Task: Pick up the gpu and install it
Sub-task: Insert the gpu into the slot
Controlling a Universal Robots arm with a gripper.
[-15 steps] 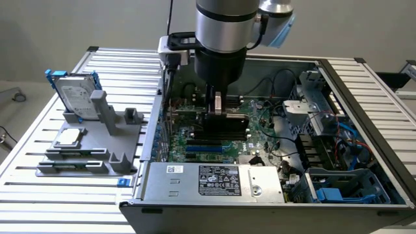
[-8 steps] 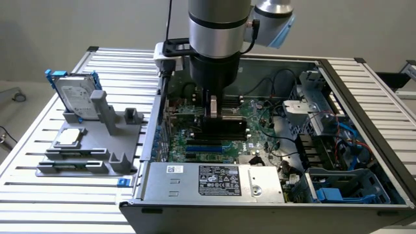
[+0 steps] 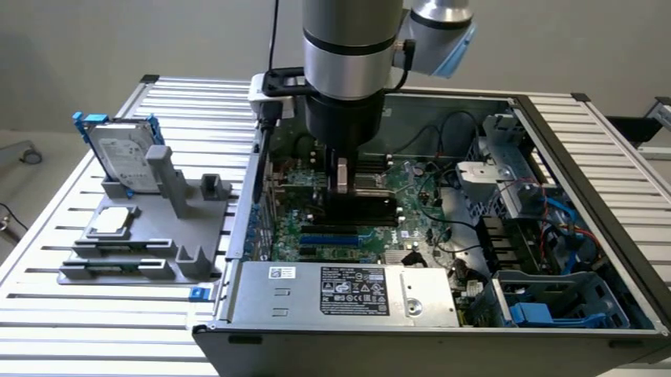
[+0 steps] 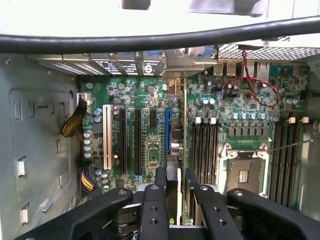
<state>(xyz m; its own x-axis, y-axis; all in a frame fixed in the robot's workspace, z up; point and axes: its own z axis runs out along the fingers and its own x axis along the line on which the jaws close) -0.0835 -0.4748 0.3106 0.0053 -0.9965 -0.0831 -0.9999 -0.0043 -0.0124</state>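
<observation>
Claw (image 4: 176, 173) grips gpu (image 3: 362, 210) edge-on above mobo (image 4: 150, 150)

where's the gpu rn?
The thin black-shrouded gpu card is gripped in the claw inside the open grey computer case, over the green motherboard near its blue slots, mid exterior view.

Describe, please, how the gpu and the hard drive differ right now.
The gpu is black; the hard drive is silver with a blue frame. The gpu hangs in the gripper inside the computer case, over the motherboard; the hard drive stands in a grey holder outside. Both stand on edge.
</observation>
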